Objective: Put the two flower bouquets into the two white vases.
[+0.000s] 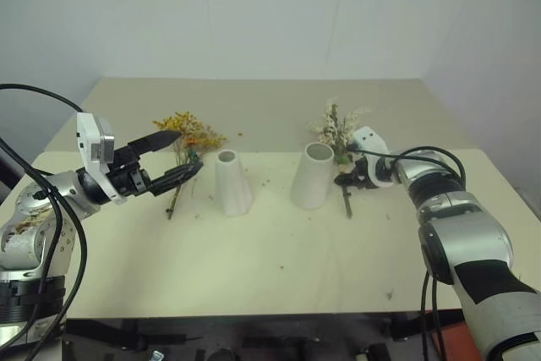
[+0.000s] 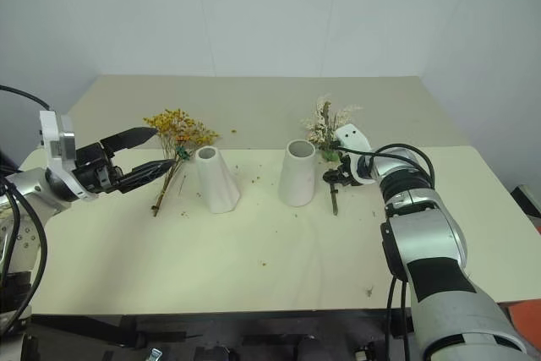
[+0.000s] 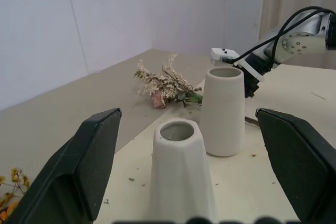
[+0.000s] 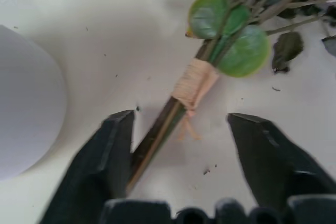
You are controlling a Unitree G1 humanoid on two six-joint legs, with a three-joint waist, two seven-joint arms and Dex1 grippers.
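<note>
We see both white vases, the slim vase (image 1: 232, 181) and the wide vase (image 1: 313, 175), standing without flowers. Our right end effector (image 4: 181, 156), fingers apart, straddles the cream bouquet (image 4: 195, 85)'s stem on the bench (image 1: 279, 268). Our left end effector (image 1: 173, 156) hovers open above the yellow bouquet (image 1: 189, 134).

A pale cream table (image 1: 279, 276) stands against plain white walls (image 1: 254, 14) under even light.
</note>
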